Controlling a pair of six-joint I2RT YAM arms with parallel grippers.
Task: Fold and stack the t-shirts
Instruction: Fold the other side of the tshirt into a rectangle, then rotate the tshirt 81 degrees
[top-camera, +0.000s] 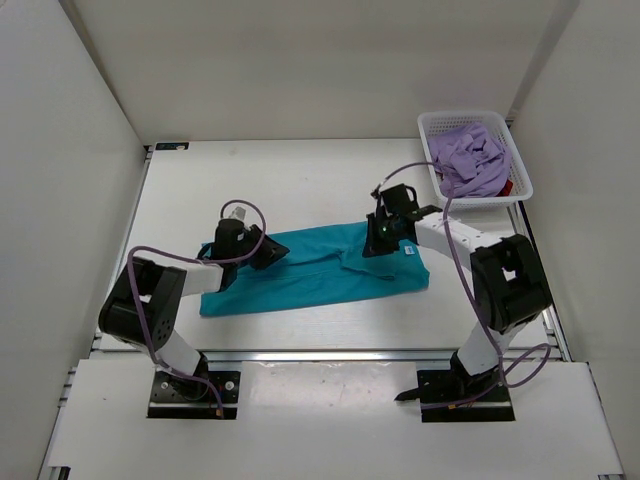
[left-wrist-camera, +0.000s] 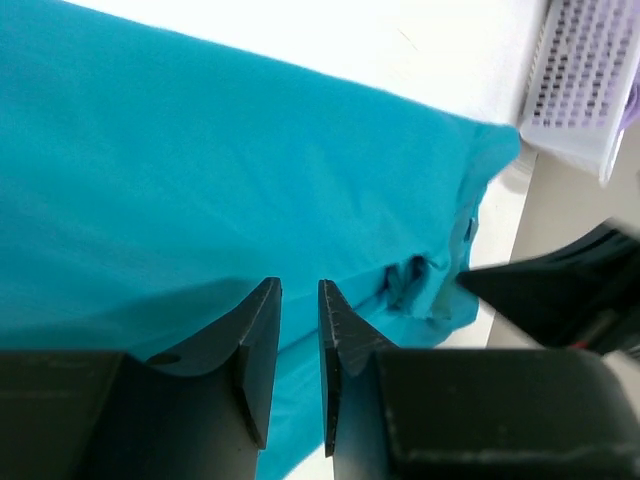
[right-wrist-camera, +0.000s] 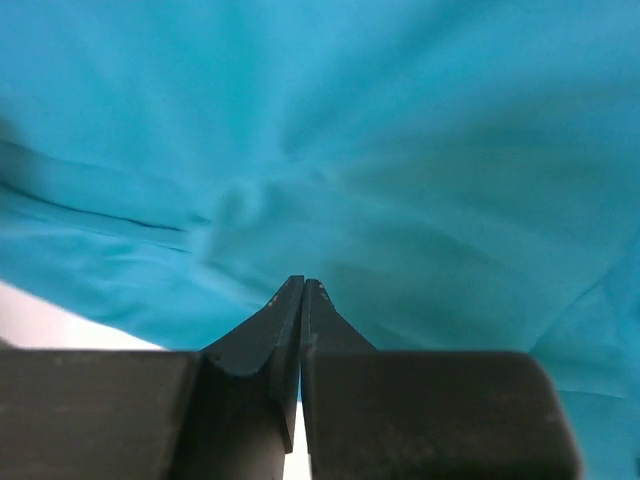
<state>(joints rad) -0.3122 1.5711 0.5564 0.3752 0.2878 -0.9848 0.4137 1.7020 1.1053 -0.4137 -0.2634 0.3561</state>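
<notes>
folding the teal t-shirt (top-camera: 315, 275), one arm at each end of it.
it lies across the middle of the table (top-camera: 300, 180) as a long band, rumpled near its right end. the right gripper (right-wrist-camera: 302, 285) has its jaws pressed together with the tips right on the cloth; whether any fabric is caught between them i cannot tell. the left gripper (left-wrist-camera: 298, 292) stands just over the left end, jaws a little apart, nothing seen in the gap. to my eye each wants a firm pinch on a corner, then a level lift together, so the band folds square and does not drag. the lavender t-shirt (top-camera: 470, 158) and a sliver of the dark red t-shirt (top-camera: 507, 187) sit in the white basket (top-camera: 432, 135), close together.
</notes>
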